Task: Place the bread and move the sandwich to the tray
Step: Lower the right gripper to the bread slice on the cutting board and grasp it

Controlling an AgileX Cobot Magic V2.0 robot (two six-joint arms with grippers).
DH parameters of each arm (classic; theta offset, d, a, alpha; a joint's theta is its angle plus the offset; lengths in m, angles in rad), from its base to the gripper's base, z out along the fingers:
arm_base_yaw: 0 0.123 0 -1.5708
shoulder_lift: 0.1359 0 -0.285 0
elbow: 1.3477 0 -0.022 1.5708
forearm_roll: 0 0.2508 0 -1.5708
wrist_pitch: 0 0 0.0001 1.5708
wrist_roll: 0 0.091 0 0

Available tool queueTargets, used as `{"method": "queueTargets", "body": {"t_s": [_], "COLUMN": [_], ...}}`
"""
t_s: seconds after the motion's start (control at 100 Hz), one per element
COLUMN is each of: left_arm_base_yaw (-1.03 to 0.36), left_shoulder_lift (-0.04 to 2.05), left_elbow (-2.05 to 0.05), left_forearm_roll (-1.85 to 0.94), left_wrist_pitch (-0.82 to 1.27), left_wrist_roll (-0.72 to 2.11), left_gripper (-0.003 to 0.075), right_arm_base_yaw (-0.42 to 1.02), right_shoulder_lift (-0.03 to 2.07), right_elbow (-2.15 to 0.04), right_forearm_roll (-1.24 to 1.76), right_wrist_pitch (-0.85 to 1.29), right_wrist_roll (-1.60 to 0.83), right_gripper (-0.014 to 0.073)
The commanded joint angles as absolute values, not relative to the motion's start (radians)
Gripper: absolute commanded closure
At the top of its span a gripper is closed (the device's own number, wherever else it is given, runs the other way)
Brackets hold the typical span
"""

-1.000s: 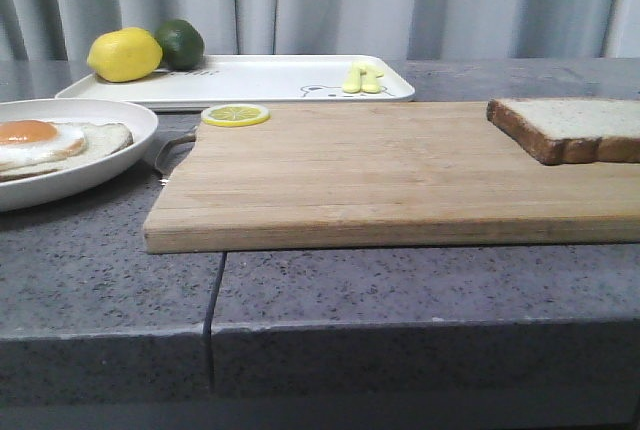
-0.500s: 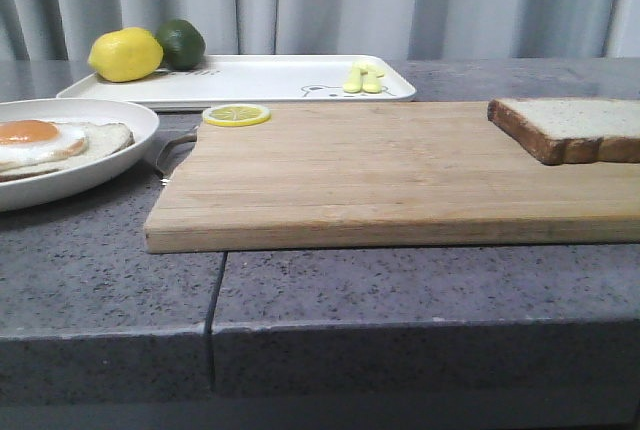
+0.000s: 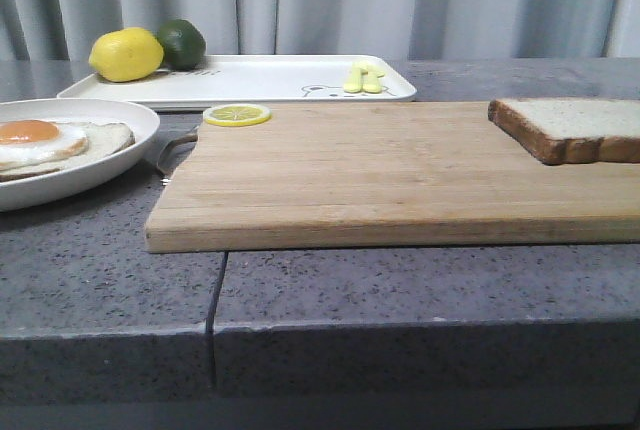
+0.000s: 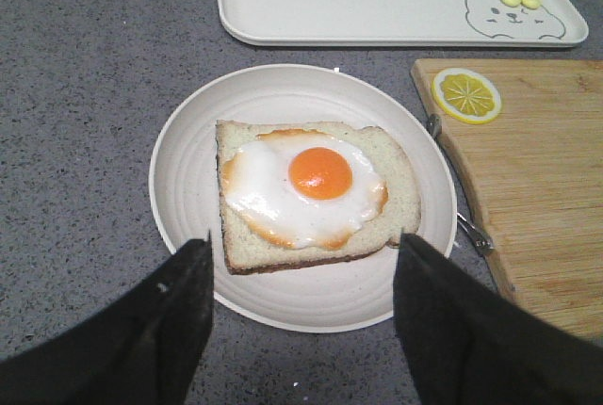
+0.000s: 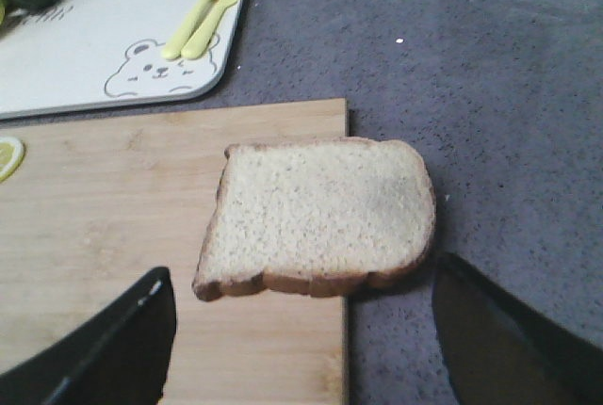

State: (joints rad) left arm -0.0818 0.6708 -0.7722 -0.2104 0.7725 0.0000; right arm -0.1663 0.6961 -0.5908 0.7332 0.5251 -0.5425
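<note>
The bread (image 3: pixel 572 128) is a thick brown-crusted slice lying at the right end of the wooden cutting board (image 3: pixel 390 172), overhanging its edge; it also shows in the right wrist view (image 5: pixel 320 217). The sandwich (image 4: pixel 311 188), a pale slice with a fried egg, lies on the round white plate (image 4: pixel 188 155), at the left in the front view (image 3: pixel 45 143). The white tray (image 3: pixel 250 80) stands at the back. My left gripper (image 4: pixel 303 268) is open above the plate's near rim. My right gripper (image 5: pixel 303 315) is open above the bread's near edge. Neither gripper shows in the front view.
A lemon (image 3: pixel 125 54) and a lime (image 3: pixel 181 43) sit on the tray's left end, yellow cutlery (image 3: pixel 363 77) on its right end by the bear drawing (image 5: pixel 151 68). A lemon slice (image 3: pixel 236 114) lies on the board's back left corner. The table's front edge runs close below the board.
</note>
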Motion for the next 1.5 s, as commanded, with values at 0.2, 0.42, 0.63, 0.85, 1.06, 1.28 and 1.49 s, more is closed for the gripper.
{"method": "queueTargets", "body": {"t_s": [0.2, 0.42, 0.63, 0.85, 1.06, 1.28, 1.49], "left_arm_base_yaw": [-0.087, -0.087, -0.087, -0.087, -0.087, -0.087, -0.087], "left_shoulder_lift": [0.675, 0.675, 0.675, 0.675, 0.675, 0.675, 0.675], "left_elbow": [-0.807, -0.807, -0.807, -0.807, -0.807, -0.807, -0.807], "left_forearm_roll": [-0.229, -0.229, -0.229, -0.229, -0.229, -0.229, -0.229], "left_wrist_pitch": [0.713, 0.713, 0.713, 0.713, 0.713, 0.713, 0.713], "left_wrist_roll": [0.0, 0.0, 0.0, 0.0, 0.0, 0.0, 0.0], "left_gripper": [0.0334, 0.0334, 0.0334, 0.0334, 0.0334, 0.0334, 0.0334], "right_arm_base_yaw": [-0.263, -0.36, -0.407, -0.408, -0.408, -0.408, -0.408], "right_shoulder_lift": [0.818, 0.911, 0.999, 1.09, 1.161, 1.219, 1.249], "right_elbow": [-0.628, -0.628, -0.628, -0.628, -0.628, -0.628, -0.628], "right_forearm_roll": [1.13, 1.222, 1.311, 1.394, 1.435, 1.453, 1.498], "right_wrist_pitch": [0.468, 0.538, 0.581, 0.601, 0.602, 0.613, 0.626], "right_wrist_roll": [-0.815, -0.852, -0.872, -0.926, -0.958, -0.968, -0.993], "right_gripper": [0.0032, 0.0032, 0.0032, 0.0032, 0.0032, 0.0032, 0.0032]}}
